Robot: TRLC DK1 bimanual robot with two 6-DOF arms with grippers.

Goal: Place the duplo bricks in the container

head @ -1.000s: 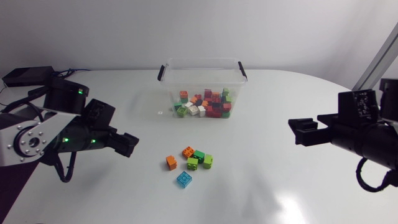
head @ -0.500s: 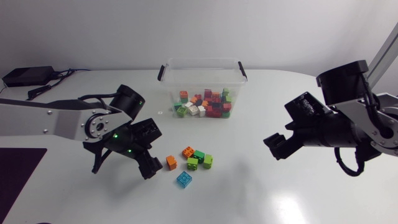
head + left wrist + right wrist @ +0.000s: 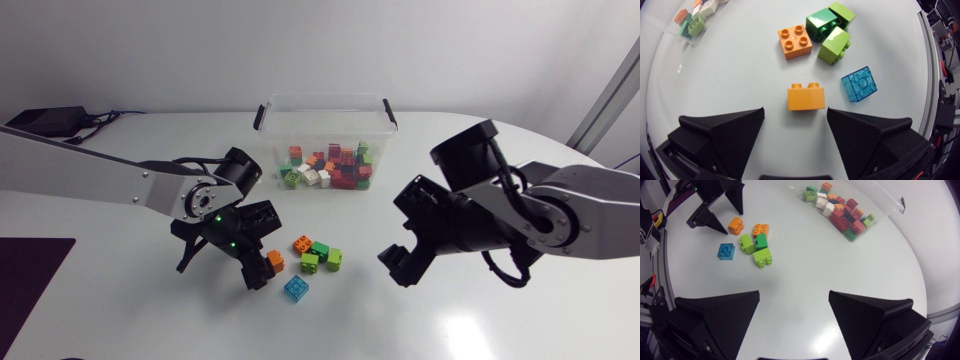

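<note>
Orange brick (image 3: pixel 806 96) is found just ahead of open left gripper (image 3: pixel 795 114), long axis across the gap (right gripper (image 3: pixel 794 295), also open, lies farther off)

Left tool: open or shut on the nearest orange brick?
Open. Left tool fingers wide apart; nearest orange brick sits just ahead of the tips, unpinched.

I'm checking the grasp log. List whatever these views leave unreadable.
- Head view: the bricks piled in the container are too small and overlapped to count.
- Head view: the left end effector overlaps the orange brick at its edge, so contact is unreadable there.
- Left wrist view: the frame edge cuts off the container.
</note>
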